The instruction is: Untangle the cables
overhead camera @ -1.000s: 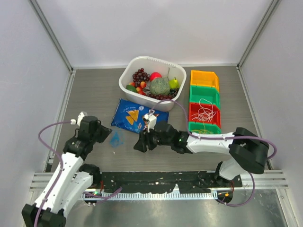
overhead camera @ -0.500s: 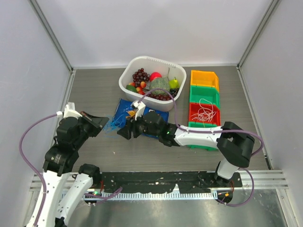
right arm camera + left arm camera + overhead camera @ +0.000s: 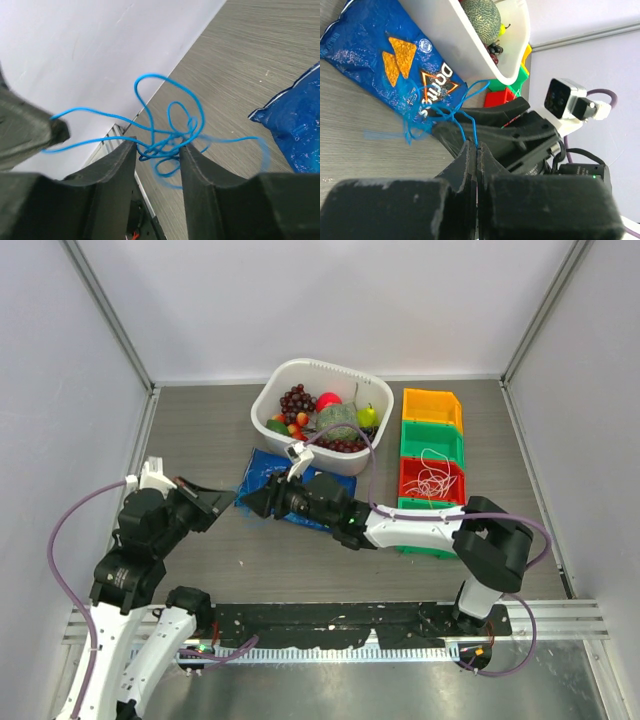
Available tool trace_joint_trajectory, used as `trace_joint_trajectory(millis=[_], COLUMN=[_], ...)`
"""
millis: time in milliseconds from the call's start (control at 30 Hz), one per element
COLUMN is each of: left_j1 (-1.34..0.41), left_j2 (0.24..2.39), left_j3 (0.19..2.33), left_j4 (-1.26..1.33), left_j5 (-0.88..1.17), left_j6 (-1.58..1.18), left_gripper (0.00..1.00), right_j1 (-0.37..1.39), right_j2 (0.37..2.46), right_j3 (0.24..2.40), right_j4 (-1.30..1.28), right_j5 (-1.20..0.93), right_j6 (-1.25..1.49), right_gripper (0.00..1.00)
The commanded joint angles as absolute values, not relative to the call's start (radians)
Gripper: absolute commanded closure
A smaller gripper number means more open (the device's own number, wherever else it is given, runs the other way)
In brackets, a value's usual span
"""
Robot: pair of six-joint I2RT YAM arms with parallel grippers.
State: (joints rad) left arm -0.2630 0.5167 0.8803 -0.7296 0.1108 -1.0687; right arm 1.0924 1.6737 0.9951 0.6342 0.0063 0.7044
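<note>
white cable in red bin

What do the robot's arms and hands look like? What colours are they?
The left arm and right arm are white tube-shaped pieces with chunky black joints. A thick purple hose loops along each one. The left hand and right hand are black, each with two wedge-shaped fingers. A small white camera box sits at each wrist.
</note>
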Motion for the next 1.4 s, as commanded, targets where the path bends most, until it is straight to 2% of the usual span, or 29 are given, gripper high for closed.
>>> trace_joint_trajectory(millis=[0, 67, 200, 533, 767, 1067, 1167, 1367], left_j1=[-0.265, -0.265, -0.265, -0.265, -0.267, -0.265, -0.265, -0.265], left_j2=[0.500, 0.500, 0.502, 0.512, 0.534, 0.540, 0.540, 0.546], left_j3=[0.916, 0.937, 1.008, 1.224, 1.262, 1.301, 1.302, 1.307], left_j4=[-0.681, -0.680, -0.684, -0.666, -0.661, -0.664, -0.652, -0.647], left_j5=[0.149, 0.152, 0.149, 0.026, 0.012, 0.037, 0.055, 0.069], left_j6=[-1.078, -1.066, -1.022, -0.885, -0.864, -0.865, -0.871, -0.877], left_gripper=[1.00, 1.00, 1.00, 1.00, 1.00, 1.00, 1.00, 1.00], right_j1=[1.098, 1.100, 1.103, 1.115, 1.115, 1.115, 1.117, 1.114], right_j2=[1.724, 1.744, 1.759, 1.770, 1.683, 1.536, 1.503, 1.526], right_j3=[1.078, 1.069, 1.014, 0.804, 0.742, 0.716, 0.709, 0.839], right_j4=[0.568, 0.551, 0.509, 0.511, 0.548, 0.526, 0.551, 0.508], right_j5=[0.143, 0.155, 0.233, 0.107, 0.043, 0.015, -0.035, -0.024], right_j6=[0.742, 0.750, 0.747, 0.724, 0.658, 0.514, 0.471, 0.483], right_gripper=[0.59, 0.65, 0.71, 0.73, 0.68, 0.47, 0.45, 0.45])
